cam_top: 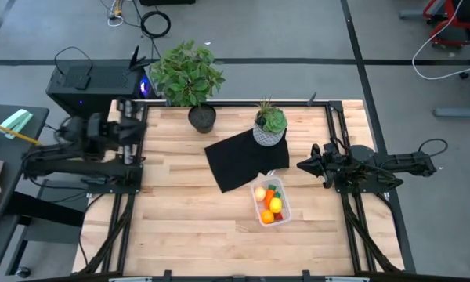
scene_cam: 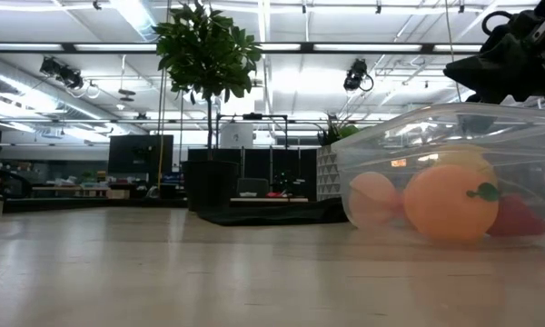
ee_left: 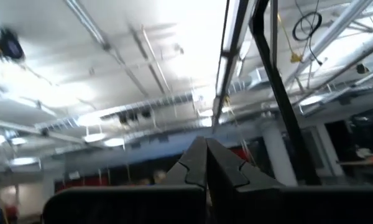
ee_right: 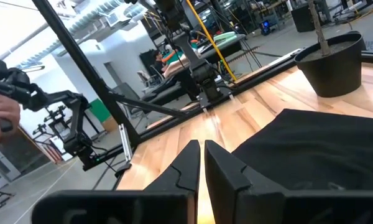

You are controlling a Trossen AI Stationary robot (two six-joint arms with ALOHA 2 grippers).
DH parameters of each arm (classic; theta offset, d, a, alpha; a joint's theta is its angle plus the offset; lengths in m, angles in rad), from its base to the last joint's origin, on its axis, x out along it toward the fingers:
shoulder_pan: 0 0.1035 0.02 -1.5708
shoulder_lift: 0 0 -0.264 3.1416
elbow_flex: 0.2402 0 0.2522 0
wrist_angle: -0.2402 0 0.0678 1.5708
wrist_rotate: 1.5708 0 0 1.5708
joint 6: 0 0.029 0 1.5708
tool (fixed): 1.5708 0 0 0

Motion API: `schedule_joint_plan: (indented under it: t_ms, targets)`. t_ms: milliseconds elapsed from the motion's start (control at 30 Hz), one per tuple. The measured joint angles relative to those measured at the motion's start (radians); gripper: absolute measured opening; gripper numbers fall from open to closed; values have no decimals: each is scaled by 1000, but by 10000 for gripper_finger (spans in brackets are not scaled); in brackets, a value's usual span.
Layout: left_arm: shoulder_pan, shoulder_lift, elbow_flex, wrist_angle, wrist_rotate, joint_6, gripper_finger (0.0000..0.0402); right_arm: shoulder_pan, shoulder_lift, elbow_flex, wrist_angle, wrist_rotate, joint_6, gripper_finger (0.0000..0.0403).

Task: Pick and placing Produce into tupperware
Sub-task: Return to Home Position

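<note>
We find the left gripper (ee_left: 206,142) parked at the left edge of the table (cam_top: 180,219), fingers pressed together. Mid-table, the produce (cam_top: 271,205) sits inside the tupperware (scene_cam: 391,136) (its end cut off in the low view). The right gripper (ee_right: 201,144) hovers rightward, fingers together, empty.

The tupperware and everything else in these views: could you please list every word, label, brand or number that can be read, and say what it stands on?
No text can be read in any view.
The tupperware: a small orange mark on its wall in the low view, too blurred to read.
The black box in the high view: no legible lettering.
</note>
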Motion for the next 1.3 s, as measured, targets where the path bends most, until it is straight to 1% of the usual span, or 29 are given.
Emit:
schedule_joint_plan:
  t_ms: [100, 233, 533, 700, 900, 1000, 1067, 1300]
  targets:
    - [-1, -55, 0, -12, -1, 38, 5, 0, 0, 0, 0, 0, 0, 29]
    - [-1, -126, 0, -39, -42, 96, 4, 0, 0, 0, 0, 0, 0, 28]
    - [-1, -275, 0, -43, -46, 194, 2, 0, 0, 0, 0, 0, 0, 29]
    - [-1, -334, 0, -48, -53, 242, 1, 0, 0, 0, 0, 0, 0, 27]
    - [-1, -367, -3, -40, -49, 272, 1, 0, 0, 0, 0, 0, 0, 29]
    - [-1, -375, -49, 67, -44, 315, 1, 0, 0, 0, 0, 0, 0, 30]
    - [-1, -386, -95, 170, -36, 339, 1, 0, 0, 0, 0, 0, 0, 30]
    - [-1, -450, -328, 608, -7, 349, 0, 0, 0, 0, 0, 0, 0, 30]
